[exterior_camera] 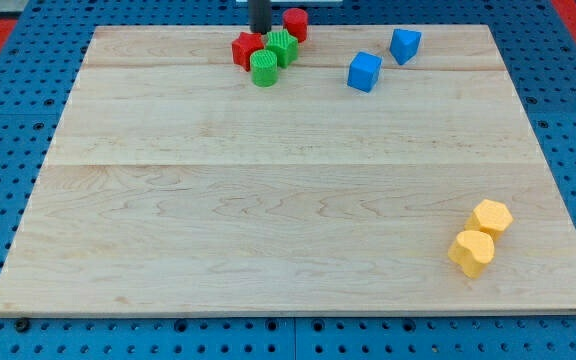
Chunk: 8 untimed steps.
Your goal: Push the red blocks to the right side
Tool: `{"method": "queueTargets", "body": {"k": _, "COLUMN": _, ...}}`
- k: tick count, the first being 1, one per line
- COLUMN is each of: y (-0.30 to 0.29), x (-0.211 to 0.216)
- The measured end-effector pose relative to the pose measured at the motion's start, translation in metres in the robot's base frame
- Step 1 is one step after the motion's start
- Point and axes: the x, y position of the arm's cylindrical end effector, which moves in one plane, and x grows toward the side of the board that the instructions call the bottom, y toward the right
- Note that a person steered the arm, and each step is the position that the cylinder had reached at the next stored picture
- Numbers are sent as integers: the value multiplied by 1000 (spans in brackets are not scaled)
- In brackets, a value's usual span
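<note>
A red star-shaped block lies near the board's top edge, left of centre. A red round block stands just to its upper right, at the top edge. Two green blocks sit between them: a ribbed one and a round one, touching the red star. My tip comes down as a dark rod from the view's top, between the red star and the red round block, just above the green blocks.
Two blue blocks lie to the right of the cluster: a cube and a wedge-like one. Two yellow blocks touch each other near the bottom right. The wooden board rests on a blue pegboard.
</note>
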Motion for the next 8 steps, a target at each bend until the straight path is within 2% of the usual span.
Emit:
{"method": "queueTargets", "body": {"k": 1, "y": 26, "x": 3}}
{"method": "queueTargets", "body": {"k": 2, "y": 19, "x": 32}}
{"method": "queueTargets", "body": {"k": 3, "y": 12, "x": 84}}
{"method": "queueTargets", "body": {"k": 4, "y": -19, "x": 111}}
{"method": "queueTargets", "body": {"k": 5, "y": -98, "x": 92}}
{"method": "queueTargets", "body": {"k": 6, "y": -71, "x": 63}}
{"method": "queueTargets", "body": {"k": 7, "y": 21, "x": 62}}
{"method": "queueTargets", "body": {"k": 8, "y": 73, "x": 69}}
